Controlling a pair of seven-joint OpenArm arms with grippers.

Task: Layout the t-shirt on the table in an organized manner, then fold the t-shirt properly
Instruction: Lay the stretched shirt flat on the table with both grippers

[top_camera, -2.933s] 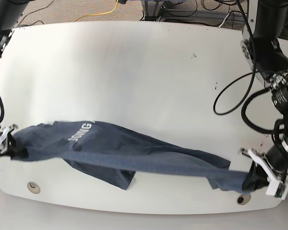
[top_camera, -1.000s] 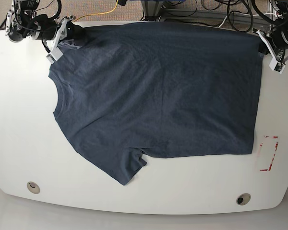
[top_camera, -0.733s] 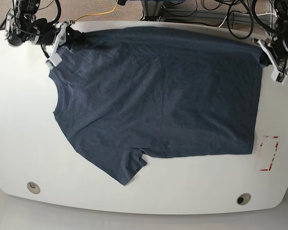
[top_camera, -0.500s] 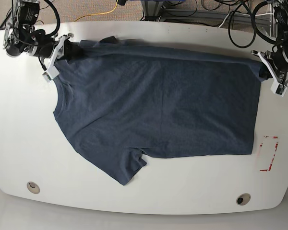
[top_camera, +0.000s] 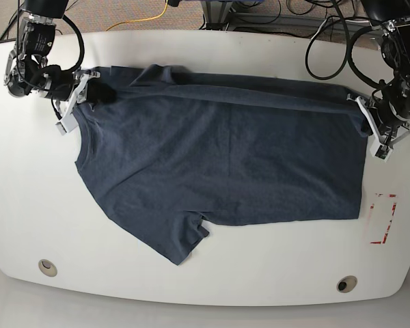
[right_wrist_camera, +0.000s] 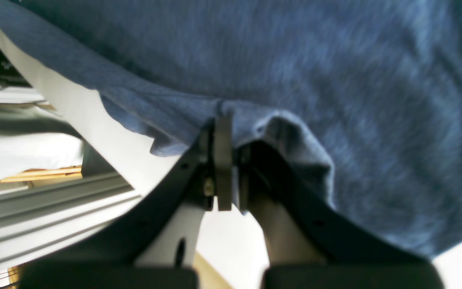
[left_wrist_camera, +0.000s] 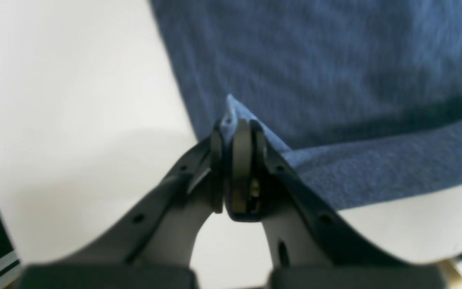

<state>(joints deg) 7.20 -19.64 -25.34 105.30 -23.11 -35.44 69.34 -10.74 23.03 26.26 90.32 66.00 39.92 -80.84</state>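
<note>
T-shirt (left_wrist_camera: 335,60) cloth, soft and limp, fills the left wrist view from 12 to 3 o'clock, its hem corner pinched in the closed left gripper (left_wrist_camera: 237,132). Right wrist view: right gripper (right_wrist_camera: 225,132) clamps a bunched shoulder fold; motion blur hides detail. Base view: garment lies spread across the table (top_camera: 212,280), far edge doubled over, likely best handled by corners; any lettering is unseen.
</note>
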